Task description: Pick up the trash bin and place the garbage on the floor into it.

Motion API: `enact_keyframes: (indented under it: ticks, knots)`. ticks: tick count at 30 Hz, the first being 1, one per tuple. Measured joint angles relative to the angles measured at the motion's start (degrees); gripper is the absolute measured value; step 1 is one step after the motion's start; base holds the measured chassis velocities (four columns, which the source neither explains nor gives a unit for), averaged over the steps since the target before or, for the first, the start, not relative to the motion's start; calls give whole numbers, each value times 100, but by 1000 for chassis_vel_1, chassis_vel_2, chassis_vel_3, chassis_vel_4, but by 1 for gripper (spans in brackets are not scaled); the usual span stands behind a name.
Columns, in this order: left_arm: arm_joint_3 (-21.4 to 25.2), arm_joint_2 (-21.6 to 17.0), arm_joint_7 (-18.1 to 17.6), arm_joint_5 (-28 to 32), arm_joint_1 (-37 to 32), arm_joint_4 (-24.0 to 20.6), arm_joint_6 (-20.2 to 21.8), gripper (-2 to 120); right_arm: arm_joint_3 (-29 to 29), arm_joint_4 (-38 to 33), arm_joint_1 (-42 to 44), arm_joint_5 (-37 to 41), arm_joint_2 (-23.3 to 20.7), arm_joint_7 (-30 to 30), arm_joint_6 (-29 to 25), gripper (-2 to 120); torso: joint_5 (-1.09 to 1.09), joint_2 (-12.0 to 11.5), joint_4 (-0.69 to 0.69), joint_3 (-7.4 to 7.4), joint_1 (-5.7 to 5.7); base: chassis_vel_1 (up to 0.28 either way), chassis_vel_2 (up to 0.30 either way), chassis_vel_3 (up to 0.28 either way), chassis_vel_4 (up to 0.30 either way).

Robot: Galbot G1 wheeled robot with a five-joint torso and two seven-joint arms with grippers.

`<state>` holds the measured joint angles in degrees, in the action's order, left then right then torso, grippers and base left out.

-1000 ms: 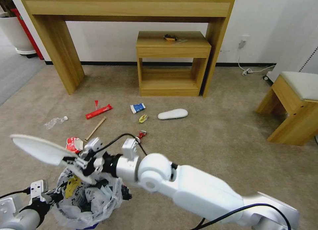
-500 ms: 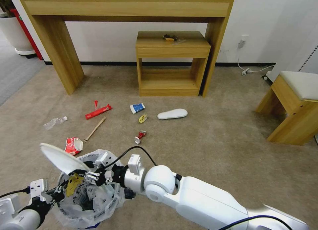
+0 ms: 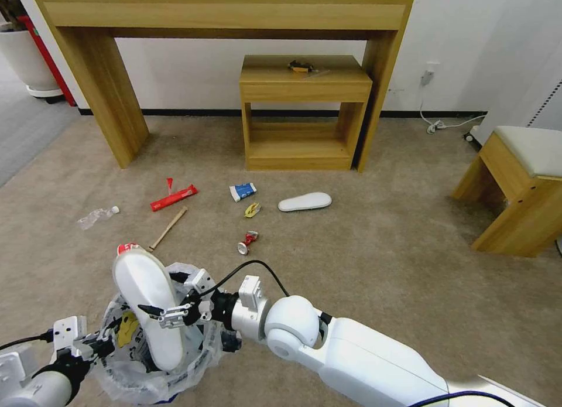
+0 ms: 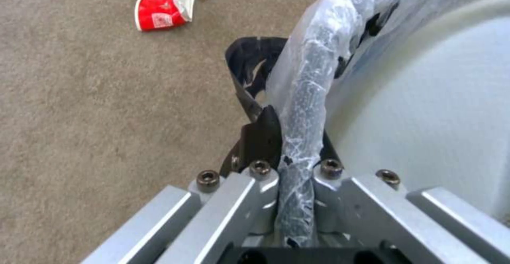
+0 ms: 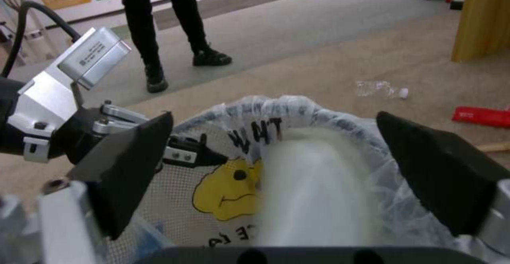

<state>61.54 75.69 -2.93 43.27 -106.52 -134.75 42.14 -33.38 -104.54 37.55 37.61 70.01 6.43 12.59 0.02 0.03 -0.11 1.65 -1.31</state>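
Insole (image 3: 149,304) stands nearly upright in the trash bin (image 3: 193,360), its long axis running from 12 to 6 o'clock, directly at 9 o'clock of the right tool (image 3: 170,314), whose fingers are spread apart, while the left tool (image 3: 96,345) stays clamped on the bin's bag-wrapped rim.

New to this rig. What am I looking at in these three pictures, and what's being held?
This is a wheeled robot with two arms. One picture looks down from its head, and the other two come from a camera on each wrist. The left gripper is shut on the rim of the trash bin. The right gripper is open above the bin, and a white insole stands in the bag, free of its fingers. On the floor lie a second insole, a red wrapper, a blue-white packet, a wooden stick, a clear bottle and a crushed can.
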Motion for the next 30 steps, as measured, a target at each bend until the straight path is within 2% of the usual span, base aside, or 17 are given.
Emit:
enact_keyframes:
  ticks: [7, 10, 11, 14, 15, 18, 22, 30]
  knots:
    - [41, -1, 4, 6, 6, 16, -1, 1, 334, -205, 84, -2, -203, -210, 35, 100, 0, 0, 0, 0, 0, 0, 0, 0, 0]
    - [93, -5, 67, -16, 10, 174, -3, 1, 1076, -493, 534, -42, -550, -690, 242, 100, 1, 0, 2, 0, 0, 0, 0, 0, 0]
    - [93, -5, 67, -16, 10, 174, -3, 1, 1076, -493, 534, -42, -550, -690, 242, 100, 1, 0, 2, 0, 0, 0, 0, 0, 0]
    - [135, -34, 145, -108, 16, 331, -3, 1, 1711, -642, 1068, -362, -944, -1032, 247, 100, 0, 0, -1, 0, 0, 0, 0, 0, 0]
    - [135, -34, 145, -108, 16, 331, -3, 1, 1711, -642, 1068, -362, -944, -1032, 247, 100, 0, 0, -1, 0, 0, 0, 0, 0, 0]
    - [167, -66, 270, -114, -16, 395, -2, 1, 2465, -860, 1747, -742, -1287, -1329, 169, 100, 1, 0, -1, 0, 0, 0, 0, 0, 0]
    - [177, -60, 332, -114, -42, 420, -3, 1, 3089, -1047, 2242, -956, -1341, -1280, 105, 100, 1, 0, -1, -1, 0, 0, 0, 0, 0]
    - [119, -34, 342, -121, -21, 400, -3, 1, 3176, -967, 2378, -986, -1152, -1684, 46, 100, 0, 0, 0, 0, 0, 0, 0, 0, 0]
